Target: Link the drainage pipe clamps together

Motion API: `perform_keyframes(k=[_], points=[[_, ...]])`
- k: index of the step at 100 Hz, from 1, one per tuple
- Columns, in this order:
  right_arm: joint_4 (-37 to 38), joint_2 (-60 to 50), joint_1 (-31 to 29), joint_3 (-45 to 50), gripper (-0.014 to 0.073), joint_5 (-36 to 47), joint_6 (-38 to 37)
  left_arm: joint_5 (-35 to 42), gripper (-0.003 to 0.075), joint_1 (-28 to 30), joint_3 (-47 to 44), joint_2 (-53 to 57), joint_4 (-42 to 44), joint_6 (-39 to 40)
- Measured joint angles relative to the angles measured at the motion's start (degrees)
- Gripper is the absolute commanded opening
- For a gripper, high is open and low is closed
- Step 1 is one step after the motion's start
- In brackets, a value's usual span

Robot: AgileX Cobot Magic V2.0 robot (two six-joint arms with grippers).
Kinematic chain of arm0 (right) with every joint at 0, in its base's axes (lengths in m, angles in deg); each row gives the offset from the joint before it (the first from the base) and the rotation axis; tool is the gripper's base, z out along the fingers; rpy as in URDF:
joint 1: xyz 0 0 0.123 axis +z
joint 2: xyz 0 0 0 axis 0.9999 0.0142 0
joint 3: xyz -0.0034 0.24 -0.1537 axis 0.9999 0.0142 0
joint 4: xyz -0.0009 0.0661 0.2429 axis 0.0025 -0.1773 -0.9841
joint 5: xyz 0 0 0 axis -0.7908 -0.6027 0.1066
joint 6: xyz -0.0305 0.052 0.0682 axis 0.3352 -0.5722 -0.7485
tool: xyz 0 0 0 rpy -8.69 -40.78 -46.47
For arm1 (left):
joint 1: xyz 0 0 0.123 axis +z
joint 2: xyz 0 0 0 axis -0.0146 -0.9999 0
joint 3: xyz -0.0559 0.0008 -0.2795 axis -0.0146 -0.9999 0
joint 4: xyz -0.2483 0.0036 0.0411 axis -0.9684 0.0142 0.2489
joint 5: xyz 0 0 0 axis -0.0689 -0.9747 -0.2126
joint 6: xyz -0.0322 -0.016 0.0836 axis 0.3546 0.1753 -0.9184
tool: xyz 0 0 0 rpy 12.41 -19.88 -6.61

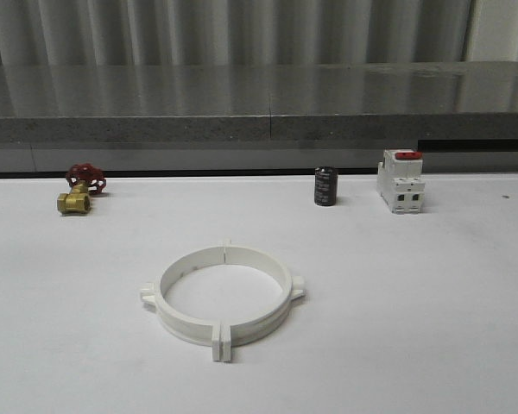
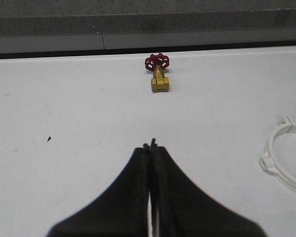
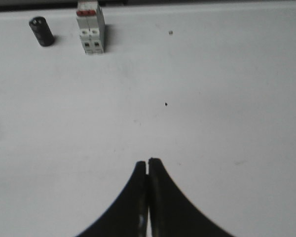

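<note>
The two white drainage pipe clamps [image 1: 224,295] lie flat on the white table, near its middle. Their end flanges meet at the near and far sides, so together they form one wide ring. Part of that ring [image 2: 286,157] shows at the edge of the left wrist view, well off to the side of my left gripper [image 2: 150,145]. My left gripper is shut with nothing between its fingers and hangs over bare table. My right gripper [image 3: 148,161] is shut and empty too, also above bare table and away from the ring.
A brass valve with a red handwheel [image 1: 80,189] lies at the back left. A black cylinder [image 1: 325,186] and a white breaker with a red top [image 1: 401,181] stand at the back right. A grey ledge [image 1: 259,129] runs behind the table.
</note>
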Motion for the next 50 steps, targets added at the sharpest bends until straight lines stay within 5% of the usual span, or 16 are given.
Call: perform_keyframes(k=[50], points=[[-12.52,-17.79,-7.84,20.82,-0.0068,23.34,12.48,0.00,-0.0020,0.00,0.00,0.00,0.00,0.00]])
